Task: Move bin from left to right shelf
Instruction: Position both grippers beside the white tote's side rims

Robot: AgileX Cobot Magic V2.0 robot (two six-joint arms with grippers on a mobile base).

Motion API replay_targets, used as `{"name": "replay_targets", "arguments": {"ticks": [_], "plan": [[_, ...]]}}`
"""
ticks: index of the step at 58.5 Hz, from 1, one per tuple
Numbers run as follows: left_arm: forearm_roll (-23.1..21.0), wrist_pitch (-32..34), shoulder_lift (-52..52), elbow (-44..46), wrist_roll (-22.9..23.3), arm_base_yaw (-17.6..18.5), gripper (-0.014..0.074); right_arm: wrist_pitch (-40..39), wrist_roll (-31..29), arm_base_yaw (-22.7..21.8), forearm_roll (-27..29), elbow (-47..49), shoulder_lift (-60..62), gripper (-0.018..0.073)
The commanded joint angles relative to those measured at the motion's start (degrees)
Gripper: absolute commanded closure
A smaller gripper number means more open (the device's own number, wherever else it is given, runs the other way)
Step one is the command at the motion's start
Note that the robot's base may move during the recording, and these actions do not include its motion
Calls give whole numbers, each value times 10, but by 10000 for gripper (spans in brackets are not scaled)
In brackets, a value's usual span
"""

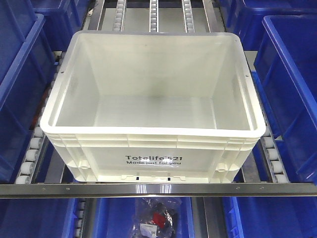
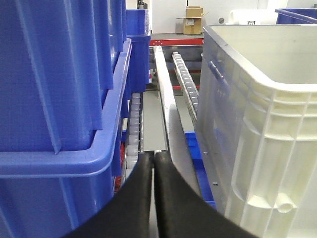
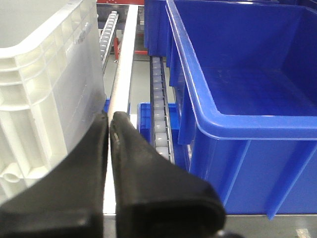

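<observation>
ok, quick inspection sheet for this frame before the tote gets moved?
Surface: roller shelf with metal front rail.
Job's things: white bin, empty, upright on the rollers, print facing the front camera.
Clutter: black and red items in the lower blue bin.
Hands: left hand shut, empty, beside the bin's left wall; right hand shut, empty, beside its right wall.
Cables: nothing seen.
Surroundings: blue bins on both sides; cardboard box far back.
</observation>
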State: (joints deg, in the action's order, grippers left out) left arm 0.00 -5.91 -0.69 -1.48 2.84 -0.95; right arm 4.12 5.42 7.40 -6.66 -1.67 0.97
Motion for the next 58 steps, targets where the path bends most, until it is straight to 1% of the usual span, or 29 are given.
{"name": "replay_targets", "arguments": {"ticks": [1, 37, 52, 58], "plan": [[0, 41, -9, -11, 5, 2, 603, -45, -3, 0, -2, -10, 2, 567], [0, 41, -9, -11, 5, 4, 603, -45, -3, 0, -2, -10, 2, 567], [0, 41, -9, -11, 5, 4, 603, -62, -3, 0, -3, -10, 2, 567], [0, 55, -9, -11, 5, 4, 603, -88, -3, 0, -3, -10, 2, 567]]}}
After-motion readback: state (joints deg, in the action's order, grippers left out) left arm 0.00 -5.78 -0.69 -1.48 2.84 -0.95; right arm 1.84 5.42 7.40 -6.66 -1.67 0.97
